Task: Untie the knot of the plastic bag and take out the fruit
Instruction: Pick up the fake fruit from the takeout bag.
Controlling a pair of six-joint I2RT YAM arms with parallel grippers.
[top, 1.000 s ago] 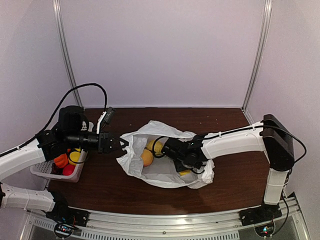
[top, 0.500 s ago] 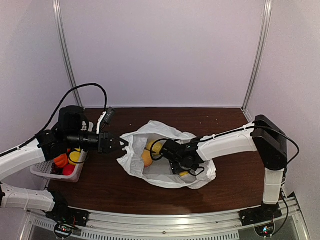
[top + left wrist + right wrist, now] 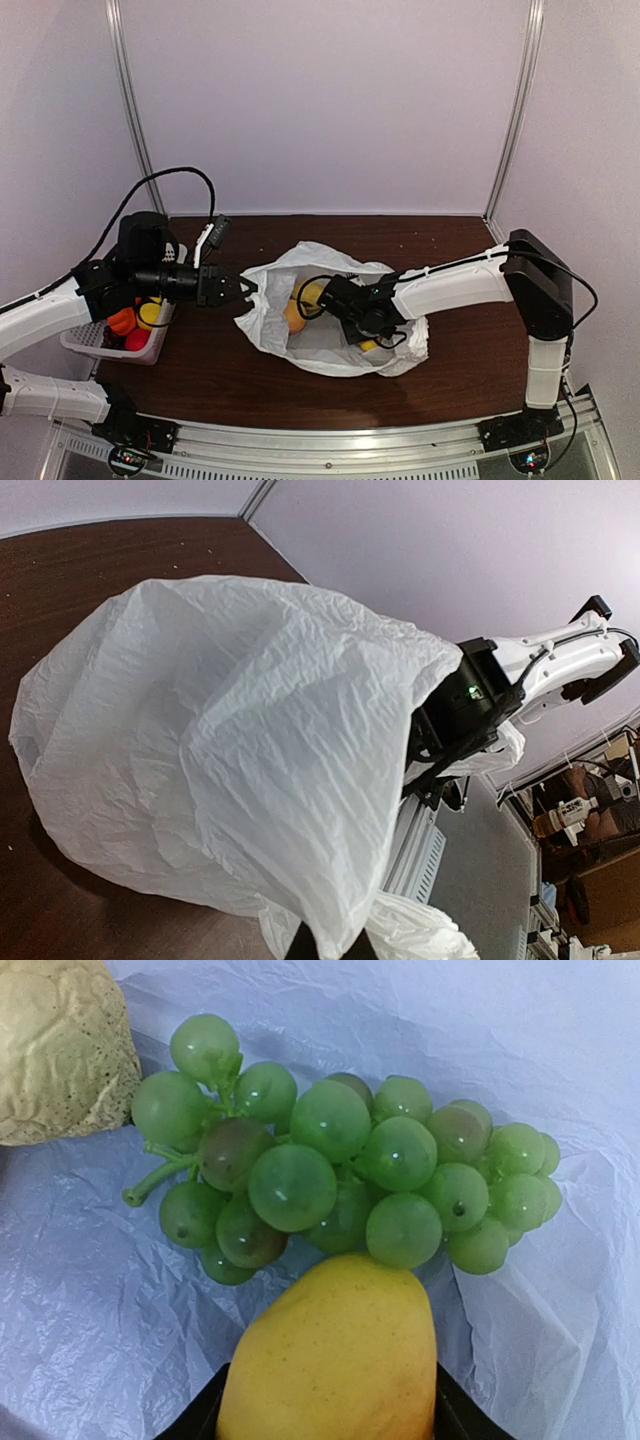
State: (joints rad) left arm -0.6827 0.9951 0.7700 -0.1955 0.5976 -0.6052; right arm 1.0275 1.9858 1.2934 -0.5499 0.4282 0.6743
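Both grip — right claw (image 3: 328, 1416) clamps mango (image 3: 330, 1345), left claw (image 3: 241, 291) pinches plastic bag (image 3: 250, 750)

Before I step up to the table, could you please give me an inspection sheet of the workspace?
Surface: dark brown table.
Job's things: plastic bag lies open, knot not seen; inside it green grapes, a mango and a tan wrinkled fruit.
Clutter: white basket at the left, holding orange, yellow and red pieces.
Grippers: left gripper pinches the bag's rim; right gripper, inside the bag, is closed on the mango.
Cables: black cables loop off both arms.
Surroundings: pale walls with metal rails; shelves and assorted items seen beyond.
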